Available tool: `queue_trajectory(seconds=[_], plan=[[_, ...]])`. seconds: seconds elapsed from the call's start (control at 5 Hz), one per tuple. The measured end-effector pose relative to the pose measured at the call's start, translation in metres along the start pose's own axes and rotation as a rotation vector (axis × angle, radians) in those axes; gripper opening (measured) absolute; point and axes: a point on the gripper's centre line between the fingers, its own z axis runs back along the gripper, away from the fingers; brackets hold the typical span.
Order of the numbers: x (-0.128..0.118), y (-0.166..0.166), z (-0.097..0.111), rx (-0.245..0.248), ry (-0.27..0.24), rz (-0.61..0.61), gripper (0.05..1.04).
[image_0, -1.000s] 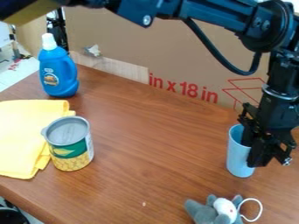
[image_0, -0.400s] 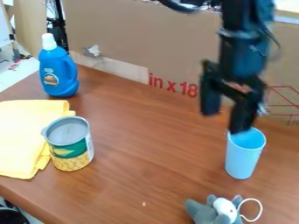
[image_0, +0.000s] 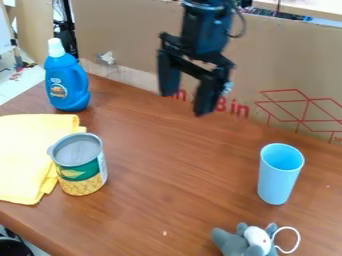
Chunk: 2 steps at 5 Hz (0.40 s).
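The gripper (image_0: 184, 105) hangs open and empty above the back middle of the table, its two fingers spread apart and touching nothing. To its right and lower down, a light blue cup (image_0: 278, 175) stands upright. A grey and white plush toy (image_0: 248, 241) with a white loop lies at the front edge of the view. On the left, a can (image_0: 80, 167) with a green and yellow label stands beside a folded yellow cloth (image_0: 30, 150). A blue bottle (image_0: 65, 82) with a white cap is upright at the back left.
A tall cardboard sheet (image_0: 267, 65) with red print runs along the back of the wooden table (image_0: 174, 175). The table's left front edge slants down past the cloth. A dark round object (image_0: 13, 247) is below that edge at the lower left.
From around the cup, the gripper has risen and swung left, and its fingers now stand clear of it. The cup remains upright on the table.
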Motion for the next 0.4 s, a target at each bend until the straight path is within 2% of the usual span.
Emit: queue_trajectory(seconds=[0.2, 0.4], plan=[[-0.006, 0.049, -0.013, -0.008, -0.029, 0.073, 1.004], [-0.016, 0.093, -0.018, -0.056, -0.087, 0.147, 1.004]])
